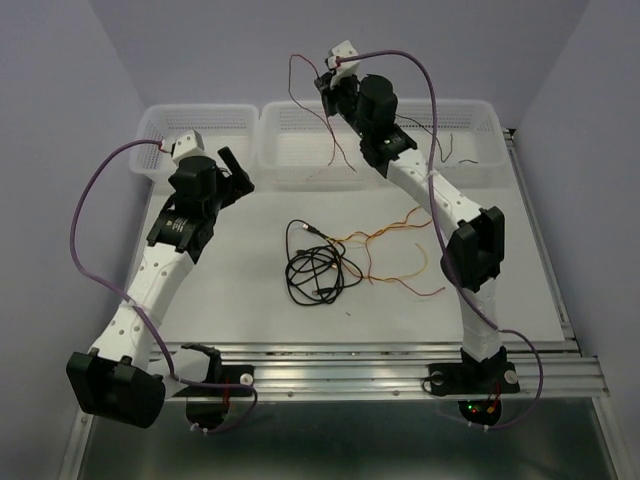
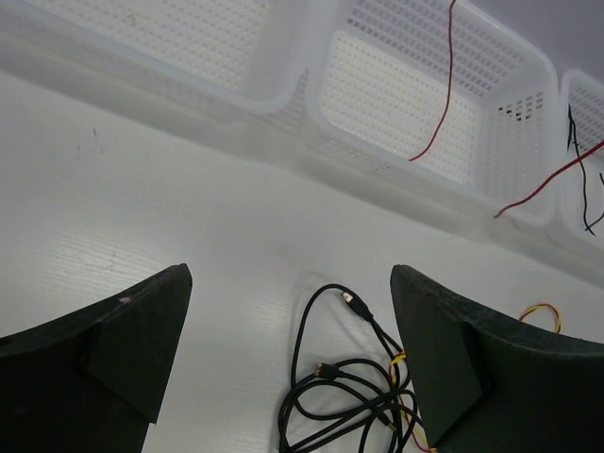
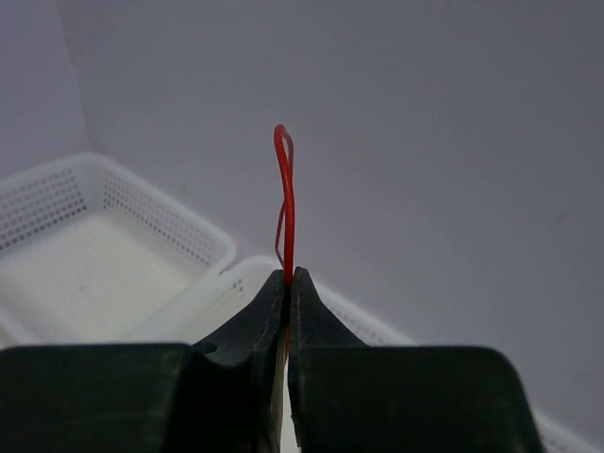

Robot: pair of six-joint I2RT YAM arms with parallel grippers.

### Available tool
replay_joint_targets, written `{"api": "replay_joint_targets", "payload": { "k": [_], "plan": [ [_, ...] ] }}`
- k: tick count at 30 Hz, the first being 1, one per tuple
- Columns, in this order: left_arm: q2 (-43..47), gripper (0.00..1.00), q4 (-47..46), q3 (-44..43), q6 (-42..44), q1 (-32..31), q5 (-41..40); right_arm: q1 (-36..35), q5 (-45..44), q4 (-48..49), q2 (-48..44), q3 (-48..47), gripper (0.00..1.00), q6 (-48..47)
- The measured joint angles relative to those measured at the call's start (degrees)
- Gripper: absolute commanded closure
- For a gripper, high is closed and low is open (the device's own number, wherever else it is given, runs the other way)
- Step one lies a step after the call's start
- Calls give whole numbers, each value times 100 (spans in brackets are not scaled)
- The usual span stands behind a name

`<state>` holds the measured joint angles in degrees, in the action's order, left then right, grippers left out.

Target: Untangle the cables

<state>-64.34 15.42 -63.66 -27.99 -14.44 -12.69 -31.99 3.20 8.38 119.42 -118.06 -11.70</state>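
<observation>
Coils of black cable [image 1: 315, 272] lie on the bench [image 1: 240, 310] at lower centre of the top view. The yellow-orange wires [image 1: 395, 238] run off to their right, crossing the coil's edge (the left wrist view shows them overlapping there). By my reading, those two are not yet parted.

A little farther back, left of centre, my left gripper [image 1: 238, 172] hangs with its jaws spread wide and holds nothing. It is aimed toward the white baskets, which I take as a ready stance for the next pick.

Farther again sit the white baskets [image 1: 215, 125]. Highest and farthest, at upper centre, the right gripper [image 3: 288, 278] is pressed together, pinching the red wire [image 3: 286, 189] at a fold. Its strands dangle toward the middle basket [image 1: 290, 150]. Lifting it that high, I judge, draws it free of the pile.
</observation>
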Motion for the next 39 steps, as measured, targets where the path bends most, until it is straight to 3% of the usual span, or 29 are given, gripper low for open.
{"api": "replay_joint_targets", "payload": {
  "k": [3,8,14,24,28,32,39],
  "plan": [
    [-13,1,-13,35,0,31,4,7,-358,592,555,-732,99,-186],
    [-101,1,-66,44,0,72,48,109,-474,1628,1591,-1086,99,-245],
    [-245,1,-109,142,0,144,96,367,-308,1814,2686,-1412,99,46],
    [-420,1,-192,144,-42,256,310,492,-573,1893,2555,411,91,597],
    [-420,1,-229,144,-90,258,378,490,-837,1491,2409,715,81,658],
    [-420,1,-232,144,-129,258,424,490,-874,1228,2109,868,48,713],
    [-417,1,-234,144,-164,258,507,490,-664,1064,1451,767,9,798]
  ]
}}
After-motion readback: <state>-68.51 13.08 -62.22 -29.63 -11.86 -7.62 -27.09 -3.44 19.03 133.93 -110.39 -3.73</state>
